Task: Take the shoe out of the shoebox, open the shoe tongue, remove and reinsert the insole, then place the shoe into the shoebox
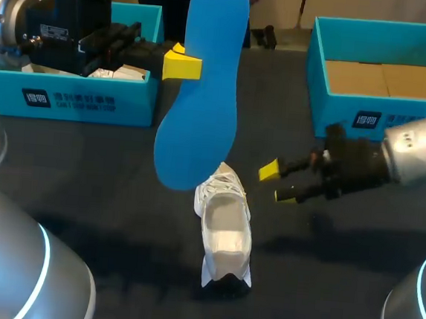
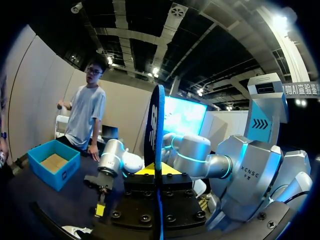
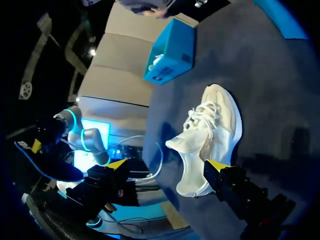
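1. The dark tabletop carries two teal shoeboxes along its far edge, one toward the far-left corner and one toward the far-right corner.
2. The white shoe lies mid-table, outside both boxes. Its long axis runs from far edge to near edge, laces toward the far end, opening upward.
3. The left gripper comes in over the left box and is clamped on the blue insole, a finger on each face. The insole stands on end high above the table, its broader end lowest, over the shoe's laced end.
4. The right gripper is empty with fingers spread. It hovers well above the table, off from the shoe on the side facing the right edge, pointing at it, and is the nearer gripper.
5. Reinserting likely depends on tipping the upright insole into line with the shoe's axis; the right gripper looks well placed to steady the shoe.
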